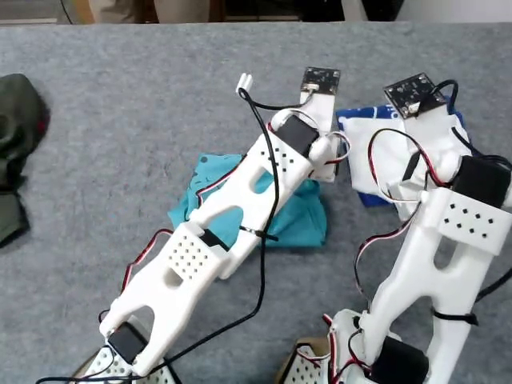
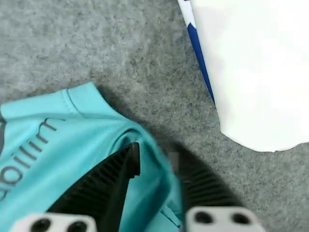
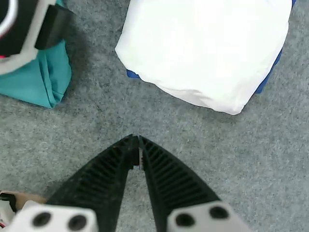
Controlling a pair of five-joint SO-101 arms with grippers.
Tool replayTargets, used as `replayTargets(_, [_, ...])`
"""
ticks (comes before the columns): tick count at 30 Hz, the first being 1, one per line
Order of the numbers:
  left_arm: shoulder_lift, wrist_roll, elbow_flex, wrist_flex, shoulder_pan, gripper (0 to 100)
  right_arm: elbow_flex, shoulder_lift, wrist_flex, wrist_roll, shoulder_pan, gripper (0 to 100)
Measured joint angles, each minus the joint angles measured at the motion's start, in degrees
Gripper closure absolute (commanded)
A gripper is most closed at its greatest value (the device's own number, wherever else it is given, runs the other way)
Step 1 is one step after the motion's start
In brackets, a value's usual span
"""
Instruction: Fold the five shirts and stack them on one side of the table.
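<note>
A teal shirt (image 1: 296, 216) lies crumpled at the table's middle, partly under the left arm. My left gripper (image 2: 154, 155) is partly open around a raised fold at the edge of the teal shirt (image 2: 58, 140). A folded white shirt (image 1: 366, 170) rests on a blue shirt (image 1: 360, 113) at the right. My right gripper (image 3: 138, 145) is shut on nothing, well above bare grey table just short of the white shirt (image 3: 207, 48). The blue shirt (image 3: 133, 74) peeks out from under it. A dark green shirt (image 1: 16, 144) lies bunched at the far left edge.
The grey felt table (image 1: 144, 96) has free room at the back and between the teal and green shirts. The two arms stand close together; the left arm's wrist (image 3: 26, 24) sits beside the white stack.
</note>
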Motion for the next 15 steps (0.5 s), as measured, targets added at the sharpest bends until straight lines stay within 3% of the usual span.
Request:
replayTargets(8, [0.0,-0.4,-11.0,8.4,-3.0,79,0.3,0.0,0.0,0.0,0.0,99.5])
replayTargets(12, [-2.3,-2.4,-13.8,8.9,-11.5,83,2.8,0.0,0.8,0.0,-3.9,99.5])
replayTargets(15, [-8.6,-6.2,-7.8,8.9,-19.0,82,5.7,0.0,0.9,0.0,-10.2,99.5])
